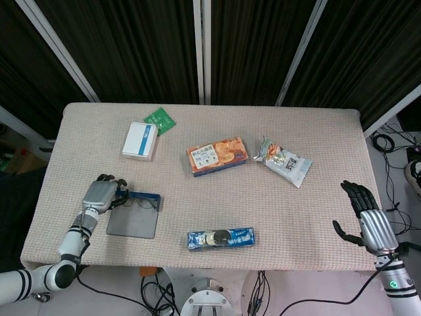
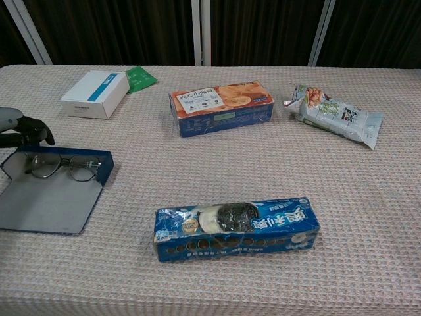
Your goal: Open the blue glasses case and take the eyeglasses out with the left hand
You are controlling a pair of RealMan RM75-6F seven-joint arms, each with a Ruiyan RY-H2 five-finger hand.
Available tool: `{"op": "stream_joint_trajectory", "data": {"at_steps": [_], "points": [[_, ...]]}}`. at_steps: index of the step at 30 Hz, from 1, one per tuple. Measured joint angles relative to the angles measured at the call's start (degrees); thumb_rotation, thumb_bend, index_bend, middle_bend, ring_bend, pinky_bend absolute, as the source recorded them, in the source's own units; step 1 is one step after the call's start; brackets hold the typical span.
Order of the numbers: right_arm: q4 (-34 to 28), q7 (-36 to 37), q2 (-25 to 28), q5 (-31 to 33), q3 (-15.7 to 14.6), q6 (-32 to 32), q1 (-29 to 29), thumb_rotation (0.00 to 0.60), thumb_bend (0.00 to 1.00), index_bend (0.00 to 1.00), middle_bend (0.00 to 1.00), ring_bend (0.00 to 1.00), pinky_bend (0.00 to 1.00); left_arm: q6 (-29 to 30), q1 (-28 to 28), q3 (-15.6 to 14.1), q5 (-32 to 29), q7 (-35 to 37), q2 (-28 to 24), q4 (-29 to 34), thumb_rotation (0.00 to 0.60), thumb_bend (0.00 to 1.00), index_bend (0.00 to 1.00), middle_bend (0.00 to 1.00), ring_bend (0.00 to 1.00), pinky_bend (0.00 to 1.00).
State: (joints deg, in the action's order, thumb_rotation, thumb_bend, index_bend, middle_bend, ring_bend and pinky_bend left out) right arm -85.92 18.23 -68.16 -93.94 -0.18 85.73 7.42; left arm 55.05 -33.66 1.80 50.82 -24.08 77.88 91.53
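The blue glasses case (image 1: 146,197) (image 2: 104,170) lies open near the table's front left, its grey lid (image 1: 132,224) (image 2: 43,207) flat on the cloth towards the front edge. The eyeglasses (image 1: 137,203) (image 2: 63,167) lie inside the blue tray, dark thin frame, lenses up. My left hand (image 1: 100,195) (image 2: 21,128) is at the case's left end with its fingers curled on the tray's corner; the chest view cuts off most of the hand. My right hand (image 1: 366,220) hovers beyond the table's right front corner, fingers spread, holding nothing.
A blue cookie pack (image 1: 220,237) (image 2: 237,226) lies at the front middle. An orange biscuit box (image 1: 217,155) (image 2: 222,106) and a snack bag (image 1: 284,161) (image 2: 335,115) sit mid-table. A white-blue box (image 1: 140,140) (image 2: 95,93) and green packet (image 1: 160,120) (image 2: 139,78) lie back left.
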Motion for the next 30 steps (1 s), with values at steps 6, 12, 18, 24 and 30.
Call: {"op": "stream_joint_trajectory", "data": {"at_steps": [6,12,18,24,30], "points": [[0.07,0.07,-0.05,0.35,0.02,-0.15,-0.09,0.6,0.32,0.01,0.05,0.0,0.0,0.28,1.25,-0.96,1.62,1.66,-3.46,5.23,0.037,0.45,0.25,0.3,0.13,0.11],[0.09,0.08,-0.15,0.29,0.0,-0.25,-0.02,0.6,0.31,0.01,0.05,0.0,0.0,4.16,2.73,-1.26,9.48,3.67,-0.94,3.18,0.342,0.38,0.27,0.27,0.13,0.11],[0.23,0.36,-0.1,0.58,-0.03,-0.13,-0.27,0.6,0.31,0.01,0.05,0.0,0.0,5.17,3.22,-1.41,11.81,3.31,2.22,0.57,0.461,0.36,0.32,0.27,0.13,0.11],[0.45,0.63,-0.2,0.62,-0.1,-0.08,-0.41,0.6,0.31,0.01,0.05,0.0,0.0,4.39,3.06,-0.78,10.47,2.49,3.62,-0.66,0.518,0.37,0.35,0.27,0.13,0.11],[0.61,0.89,-0.23,0.69,-0.06,-0.06,-0.46,0.6,0.31,0.01,0.05,0.0,0.0,3.15,2.86,-0.03,8.63,2.52,3.65,-1.24,0.5,0.41,0.36,0.27,0.13,0.11]]}}
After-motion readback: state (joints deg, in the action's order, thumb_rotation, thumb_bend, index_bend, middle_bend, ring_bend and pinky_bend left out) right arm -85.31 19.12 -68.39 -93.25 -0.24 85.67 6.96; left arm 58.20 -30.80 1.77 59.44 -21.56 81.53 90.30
